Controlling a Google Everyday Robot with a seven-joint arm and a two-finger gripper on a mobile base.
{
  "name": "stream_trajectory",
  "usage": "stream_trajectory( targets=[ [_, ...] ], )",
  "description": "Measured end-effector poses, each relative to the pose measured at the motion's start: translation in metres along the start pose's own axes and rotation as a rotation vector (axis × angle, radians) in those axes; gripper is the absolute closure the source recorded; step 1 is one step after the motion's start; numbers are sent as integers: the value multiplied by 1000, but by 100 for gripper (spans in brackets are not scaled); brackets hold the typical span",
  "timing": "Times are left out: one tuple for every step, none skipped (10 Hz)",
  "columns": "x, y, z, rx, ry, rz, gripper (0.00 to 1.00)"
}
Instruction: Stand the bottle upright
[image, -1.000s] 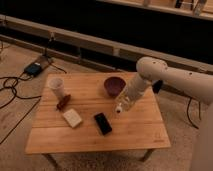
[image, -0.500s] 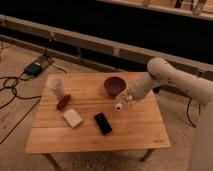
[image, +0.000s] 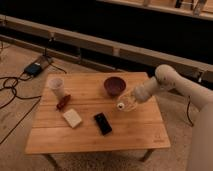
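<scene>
Hand (image: 131, 101) low over table's right side

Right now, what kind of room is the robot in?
Probably a lab or workshop: a small wooden table, cables on bare floor, and the gripper at a bottle.

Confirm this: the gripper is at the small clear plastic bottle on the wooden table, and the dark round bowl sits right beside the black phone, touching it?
Not quite. In the camera view the dark round bowl stands apart from the black phone, with bare wooden table between them. The rest holds: the gripper is at the small clear plastic bottle.
</scene>
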Motion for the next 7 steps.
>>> stream_trajectory(
  targets=[
    [-2, 2, -3, -18, 2, 12, 100],
    [-3, 8, -8, -43, 6, 28, 100],
    [-2, 12, -10, -60, 13, 42, 100],
    [-1, 16, -11, -70, 20, 50, 100],
    [0, 19, -10, -82, 32, 65, 100],
    [1, 24, -7, -100, 49, 85, 100],
    [0, 25, -7, -112, 57, 99, 100]
  ],
)
